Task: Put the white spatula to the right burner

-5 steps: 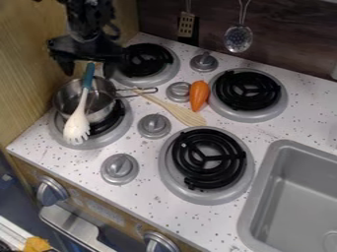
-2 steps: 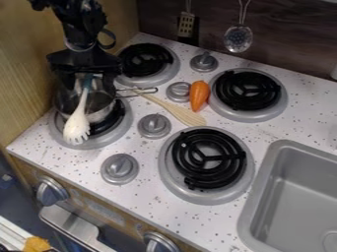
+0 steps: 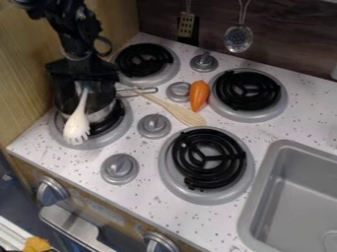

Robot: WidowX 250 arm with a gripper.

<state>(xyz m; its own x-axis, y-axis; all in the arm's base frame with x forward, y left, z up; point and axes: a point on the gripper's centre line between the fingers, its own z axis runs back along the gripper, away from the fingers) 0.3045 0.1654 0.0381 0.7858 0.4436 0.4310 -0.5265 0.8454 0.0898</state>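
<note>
The black gripper point(image 3: 84, 89) hangs low over the steel pot at the upper left, around the handle of the white spatula point(image 3: 78, 122). Its fingers reach down at the pot, one on either side of the handle; whether they touch it I cannot tell. The spatula leans over the pot's near rim, its slotted head pointing toward the counter's front, its blue handle end hidden by the gripper. The pot point(image 3: 99, 116) sits on the front left burner point(image 3: 118, 132). To the right are the front right burner point(image 3: 168, 175) and the back right burner point(image 3: 266, 114).
A wooden spatula point(image 3: 189, 116) lies mid-counter, with an orange carrot point(image 3: 199, 95) beside it. Knobs point(image 3: 154, 126) stand between the burners. The pot's handle point(image 3: 139, 91) points right. A grey sink point(image 3: 266, 179) is at the right, and utensils point(image 3: 238, 39) hang on the back wall.
The gripper has come down over the pot and around the spatula's handle, covering its blue part. The spatula and pot have stayed in place.
</note>
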